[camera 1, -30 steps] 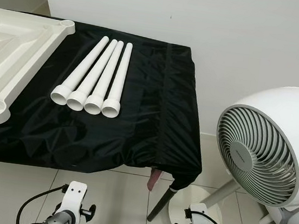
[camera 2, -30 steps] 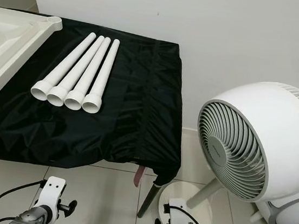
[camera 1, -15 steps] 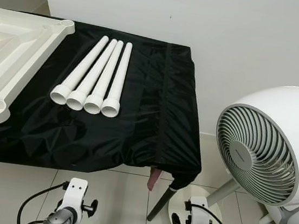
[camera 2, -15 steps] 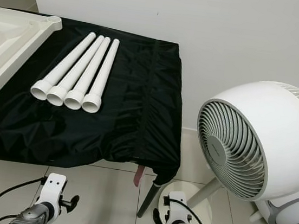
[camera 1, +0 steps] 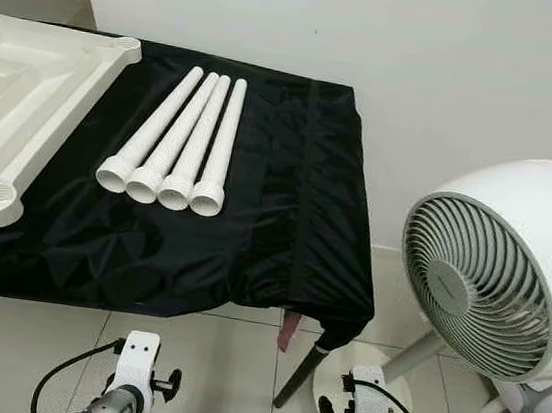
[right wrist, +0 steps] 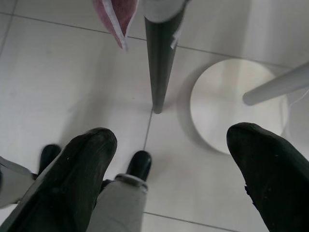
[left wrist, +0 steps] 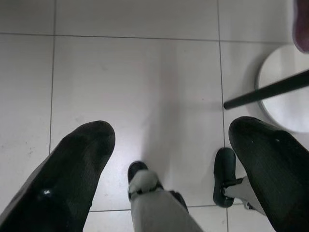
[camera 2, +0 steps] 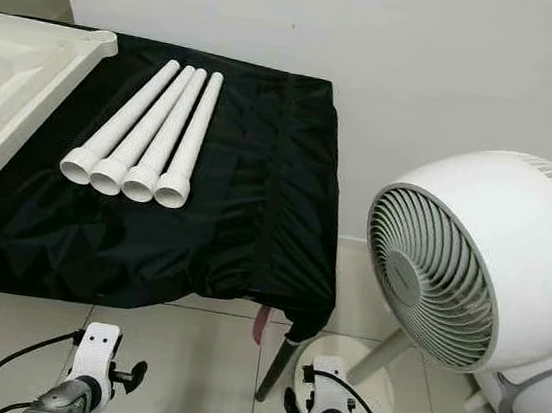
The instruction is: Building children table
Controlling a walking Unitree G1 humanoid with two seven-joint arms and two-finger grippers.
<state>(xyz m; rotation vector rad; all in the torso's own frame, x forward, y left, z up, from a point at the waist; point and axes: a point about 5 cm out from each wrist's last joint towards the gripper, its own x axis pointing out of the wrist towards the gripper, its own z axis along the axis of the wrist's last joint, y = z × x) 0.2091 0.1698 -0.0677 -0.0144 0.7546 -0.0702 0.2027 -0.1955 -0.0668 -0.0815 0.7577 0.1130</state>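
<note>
Several white tube legs (camera 1: pixel 179 134) lie side by side on a table under a black cloth (camera 1: pixel 283 228), wide ends toward me. An upturned cream tabletop (camera 1: pixel 26 105) with round corner sockets rests at the table's left. Both arms hang low in front of the table, over the floor. My left gripper (left wrist: pixel 169 145) is open above bare tiles with nothing between its fingers. Near the table's dark metal leg (right wrist: pixel 161 53), my right gripper (right wrist: pixel 171 145) is open and holds nothing.
A large white fan (camera 1: pixel 489 273) stands on the floor right of the table, its round base (right wrist: pixel 231 104) close to the table leg. A pink tag (right wrist: pixel 116 17) hangs from the cloth's corner. A white wall runs behind the table.
The view has shifted slightly. Both arms stay low with only small wrist shifts, and nothing on the table has moved.
</note>
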